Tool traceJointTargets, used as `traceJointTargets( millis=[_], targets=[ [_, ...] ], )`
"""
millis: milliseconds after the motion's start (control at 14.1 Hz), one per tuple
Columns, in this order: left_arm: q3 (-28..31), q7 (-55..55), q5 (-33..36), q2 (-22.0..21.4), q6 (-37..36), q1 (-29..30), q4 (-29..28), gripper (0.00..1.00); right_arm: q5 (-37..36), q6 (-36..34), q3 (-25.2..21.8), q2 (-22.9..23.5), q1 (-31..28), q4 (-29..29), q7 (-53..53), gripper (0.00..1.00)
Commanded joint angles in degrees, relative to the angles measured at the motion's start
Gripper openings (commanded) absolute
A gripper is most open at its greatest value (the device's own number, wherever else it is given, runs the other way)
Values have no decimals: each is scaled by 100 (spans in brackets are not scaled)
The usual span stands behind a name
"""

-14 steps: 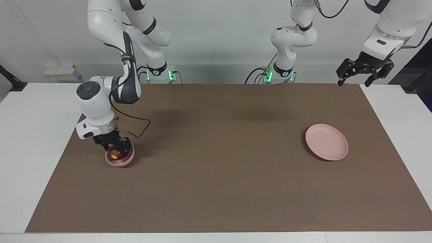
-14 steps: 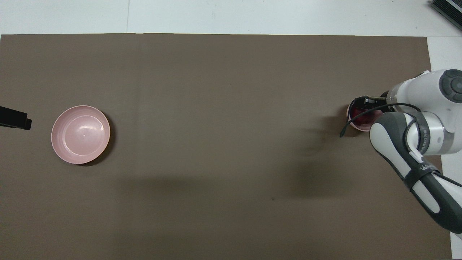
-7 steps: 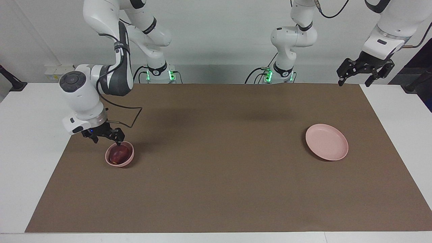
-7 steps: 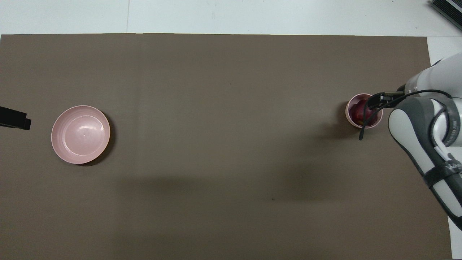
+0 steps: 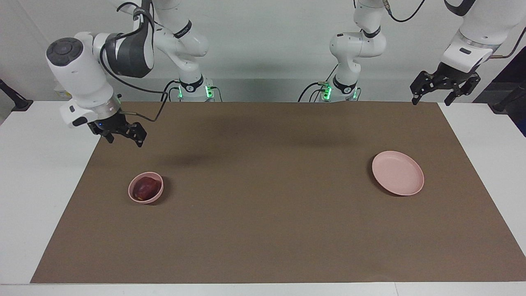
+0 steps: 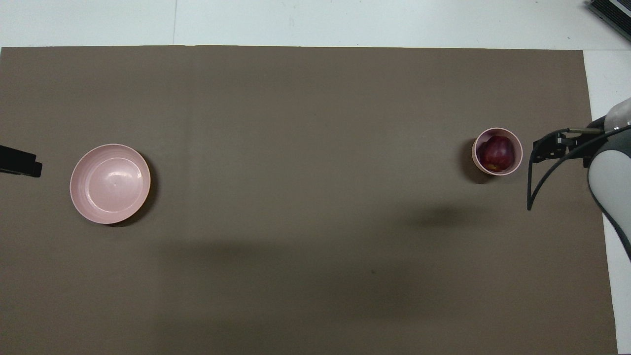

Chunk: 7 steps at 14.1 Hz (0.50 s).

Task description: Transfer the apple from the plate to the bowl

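Observation:
The dark-red apple (image 5: 144,188) (image 6: 498,153) lies inside the small deep pink bowl (image 5: 158,195) (image 6: 475,154) toward the right arm's end of the mat. The wide flat pink plate (image 5: 397,172) (image 6: 109,183) sits bare toward the left arm's end. My right gripper (image 5: 125,140) (image 6: 542,149) hangs open and holds nothing, raised well above the mat's edge, clear of the bowl. My left gripper (image 5: 430,100) (image 6: 19,163) waits open in the air over the mat's edge at its own end.
A brown mat (image 5: 263,230) covers most of the white table (image 5: 37,172). A black cable (image 6: 535,182) loops down from the right wrist. Both arm bases stand at the robots' edge of the table.
The right gripper has lifted out of the bowl and drawn up and away toward its end of the table, leaving the apple in the bowl. The left arm has stayed still.

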Motion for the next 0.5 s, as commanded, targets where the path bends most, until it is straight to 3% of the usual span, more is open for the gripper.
traceJointTargets(
  millis=[0,427],
  targets=[
    [-34,-52,74,-142,68,46,-169,100,92,-338,50,-302,85,-61,210,100],
    [-34,-52,74,-142,68,55,-169,100,285,-568,-29,-320,-2,9,-193,100]
  ],
)
